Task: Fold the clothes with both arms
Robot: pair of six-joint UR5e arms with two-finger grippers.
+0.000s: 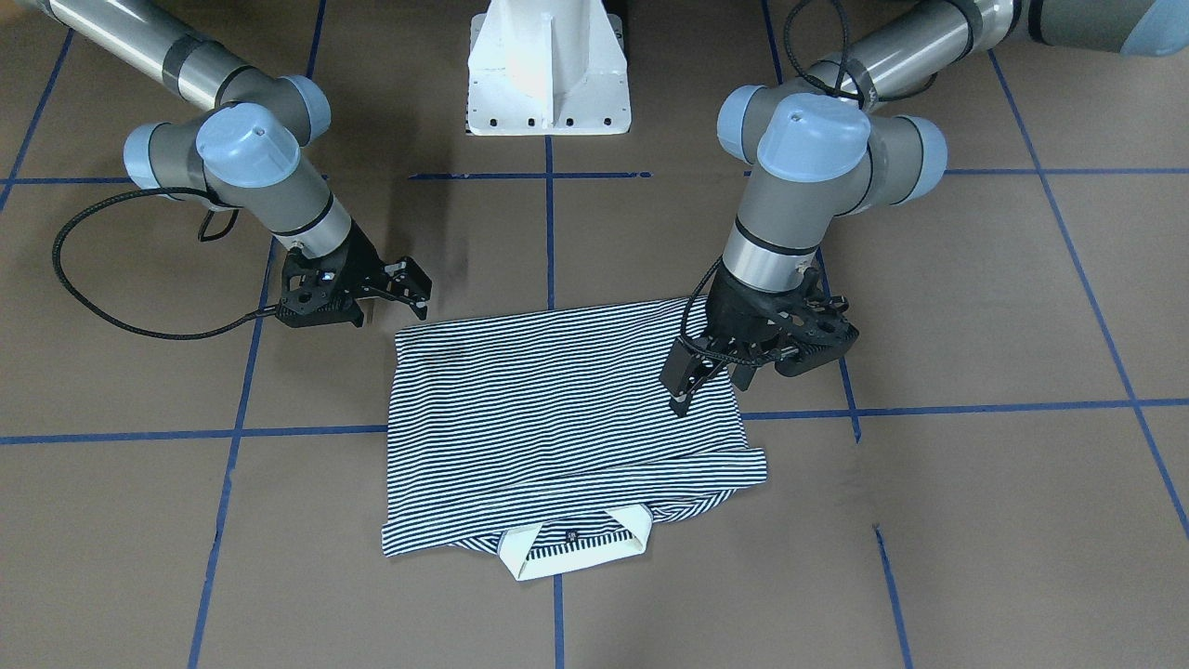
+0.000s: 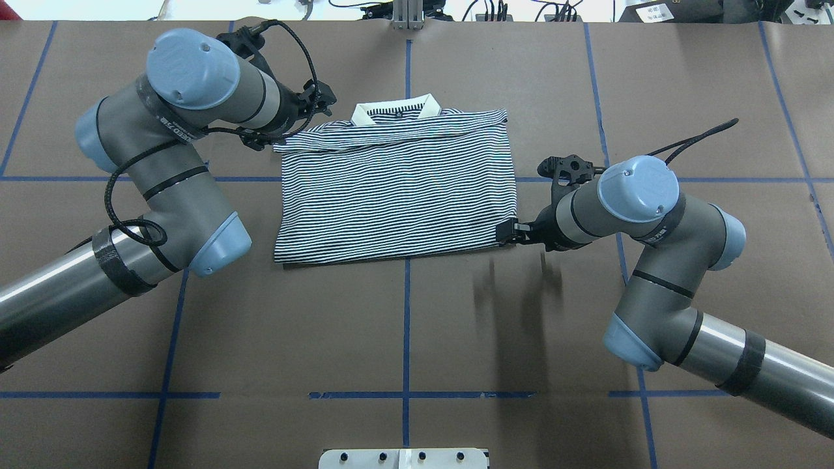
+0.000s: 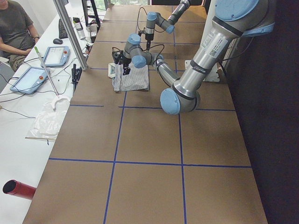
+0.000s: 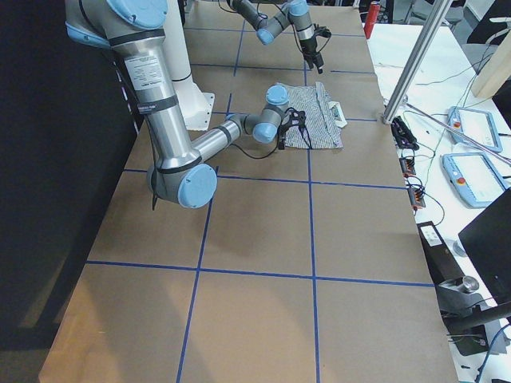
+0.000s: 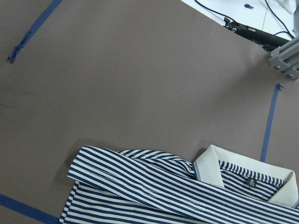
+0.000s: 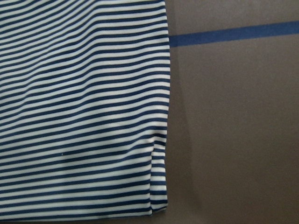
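Overhead exterior: right end effector beside shirt corner

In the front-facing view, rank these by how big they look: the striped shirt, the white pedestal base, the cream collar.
1. Striped shirt.
2. White pedestal base, though cropped at the top edge.
3. Cream collar.

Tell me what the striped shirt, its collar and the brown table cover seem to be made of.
Striped shirt: thin, soft knit, probably cotton or a blend; matte, it wrinkles and lies limp.
Collar: thicker cream knit, it seems; it holds a firm folded edge.
Table cover: matte brown paper or board, by its flat, dull look.
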